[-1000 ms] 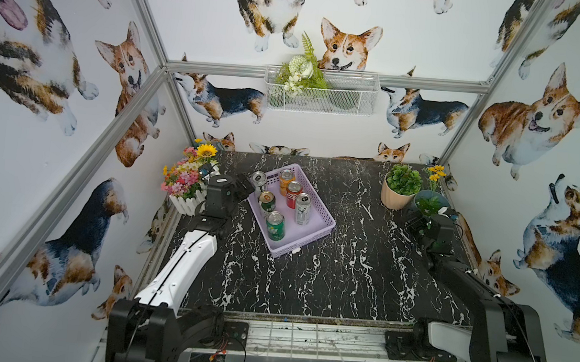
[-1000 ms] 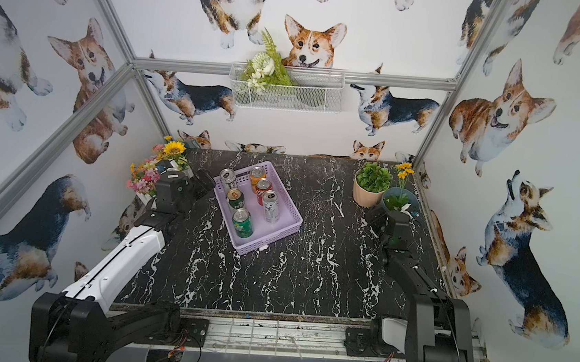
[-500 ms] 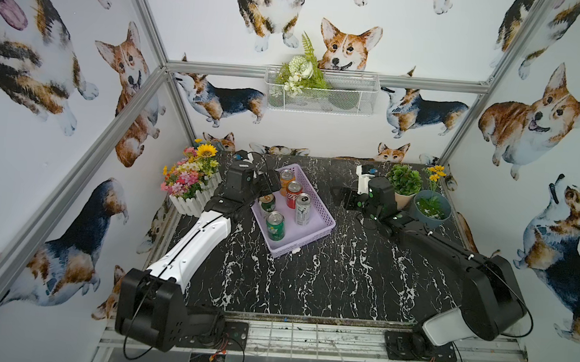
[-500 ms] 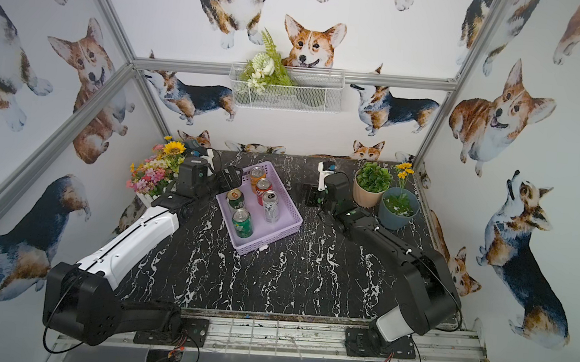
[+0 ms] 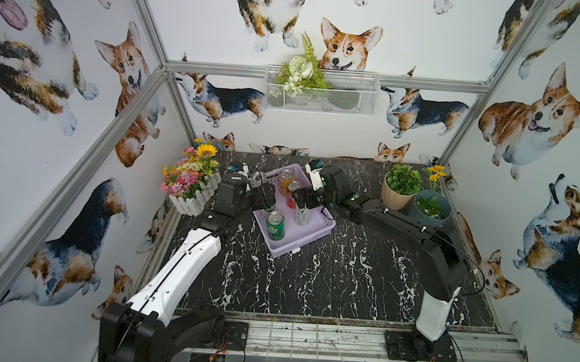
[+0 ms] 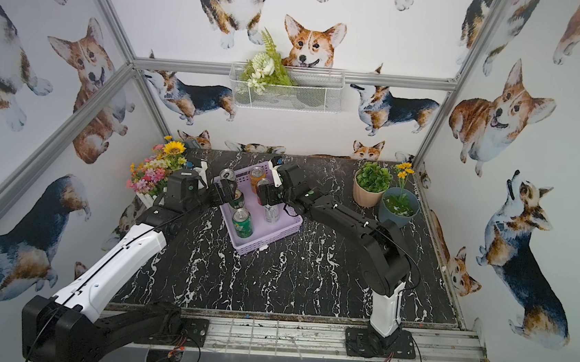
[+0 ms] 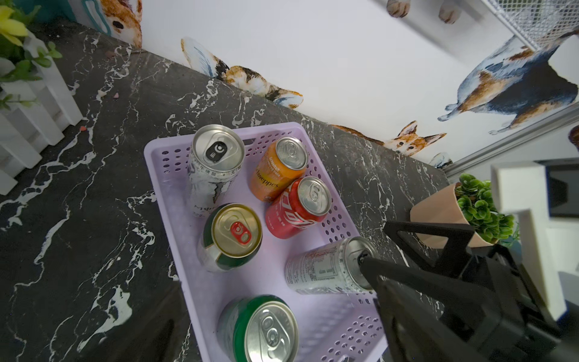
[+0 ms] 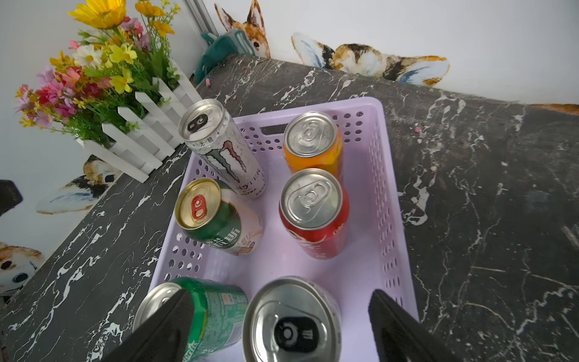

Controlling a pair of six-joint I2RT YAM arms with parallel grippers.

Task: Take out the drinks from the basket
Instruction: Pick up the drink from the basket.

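Fingers (image 8: 163,326) of the right gripper (image 8: 280,293) stand apart astride a tall silver-white metal can (image 8: 291,322) in the lavender plastic basket (image 8: 383,200) — left gripper (image 5: 266,198) also spread.

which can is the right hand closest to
The tall silver-white can beside the green Sprite can: the right hand straddles its top. Its twin stands at the basket's far corner.
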